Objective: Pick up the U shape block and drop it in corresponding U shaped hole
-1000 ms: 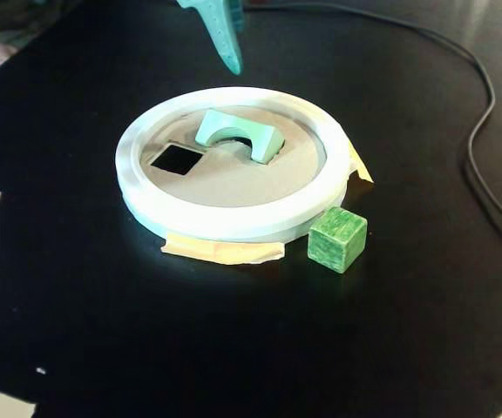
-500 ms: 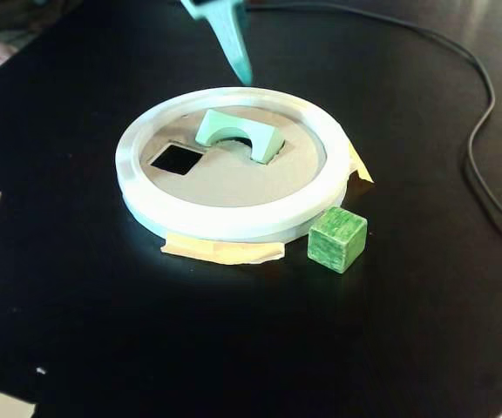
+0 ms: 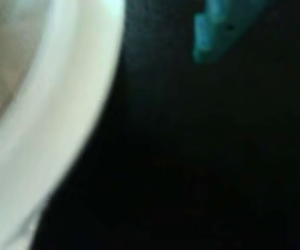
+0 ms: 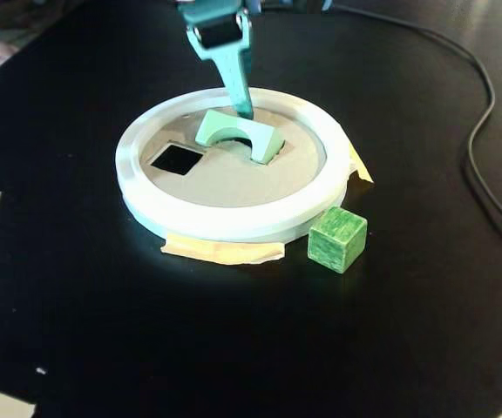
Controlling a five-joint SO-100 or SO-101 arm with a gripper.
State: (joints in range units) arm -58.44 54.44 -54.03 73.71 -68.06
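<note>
The arch block (image 4: 238,132) sits tilted, half-seated over its hole (image 4: 260,148) in the board (image 4: 234,178) — it looks light, stiff, best pinched across flat sides — end effector (image 4: 244,109) just behind it, opening unclear.

No legible text, labels or numbers

In the fixed view, the gripper (image 4: 244,111) is hanging just behind the U shape block (image 4: 239,134), blocking its far side. The white ring rim (image 4: 225,222) is walling it round; bare board is lying open near and left.
</note>
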